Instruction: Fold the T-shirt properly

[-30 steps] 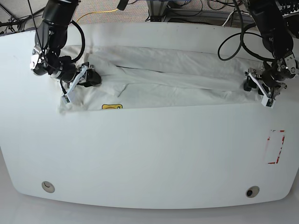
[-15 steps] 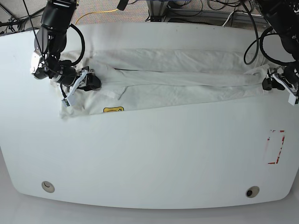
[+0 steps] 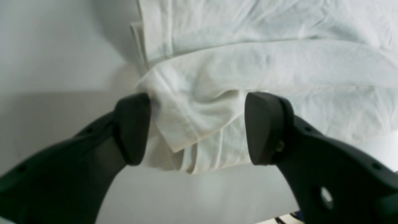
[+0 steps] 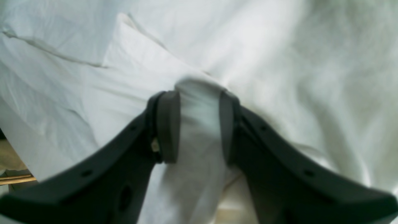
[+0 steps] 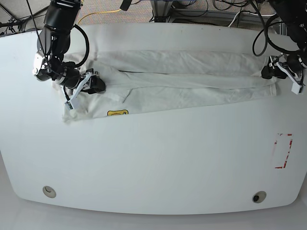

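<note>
My left claw (image 3: 196, 127) stands wide apart, its two dark pads straddling a bunched corner of the T-shirt (image 3: 248, 71) without pinching it; the left pad brushes the hem, the other stands clear of the cloth. Under that corner the fabric lies in stacked folds, the hems layered one over another on the white table (image 3: 56, 62). In the base view this claw (image 5: 283, 71) hangs at the shirt's end near the table's right edge.

My right claw (image 4: 199, 127) is clamped on a ridge of white cloth, which rises between the two pads and spills down between the fingers. Around it the T-shirt (image 4: 279, 62) lies rumpled, with a crease running off to one side. In the base view this claw (image 5: 86, 84) sits on the shirt's other end, near the table's far left corner.

The T-shirt (image 5: 182, 81) stretches as a long, narrow band across the far half of the table (image 5: 153, 158), from one claw to the other, folded lengthwise with a seam running along its middle. A small yellow-orange logo (image 5: 117, 113) shows at its near edge, close to my right claw. Near the table's right edge lies a red-and-white rectangle marking (image 5: 283, 151), and two round holes (image 5: 259, 197) sit near the near corners.
</note>
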You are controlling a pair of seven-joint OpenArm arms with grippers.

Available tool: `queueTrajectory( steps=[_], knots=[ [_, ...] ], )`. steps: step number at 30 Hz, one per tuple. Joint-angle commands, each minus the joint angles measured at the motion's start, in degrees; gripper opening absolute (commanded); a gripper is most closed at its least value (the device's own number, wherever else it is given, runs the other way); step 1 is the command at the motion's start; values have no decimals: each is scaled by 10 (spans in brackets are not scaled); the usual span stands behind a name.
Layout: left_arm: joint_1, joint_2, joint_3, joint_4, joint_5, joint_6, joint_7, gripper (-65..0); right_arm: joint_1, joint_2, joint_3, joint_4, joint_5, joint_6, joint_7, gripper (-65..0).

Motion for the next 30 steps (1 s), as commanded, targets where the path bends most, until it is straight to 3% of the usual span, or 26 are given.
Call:
queueTrajectory(
  steps=[1,6,14,16,19,21,24,30],
  knots=[
    [-4,-5,-2,-19,-12,-1,-9,-208,1,3,0,2,-20,-5,-22,-433],
    [-5,-5,-2,-83,-12,-1,-35,-210,2,3,2,2,-20,-5,-21,-433],
    [-4,-5,27,-89,-12,-1,-45,-225,1,1,3,2,-20,-5,-21,-433],
    [-5,-3,30,-89,-12,-1,-50,-301,1,-3,2,2,-20,-5,-21,-433],
    [-5,-2,28,-89,-11,-1,-51,-519,0,-8,4,2,-20,-5,-21,-433],
    [-5,-2,32,-88,-11,-1,-56,-618,0,-9,4,1,-22,-5,-21,-433],
    [-1,-2,32,-48,-11,-1,-74,-604,0,-10,4,1,-21,-5,-21,-433],
    [39,-1,74,148,-11,-1,-83,-601,-1,-11,4,1,-20,-5,-21,-433]
  ],
)
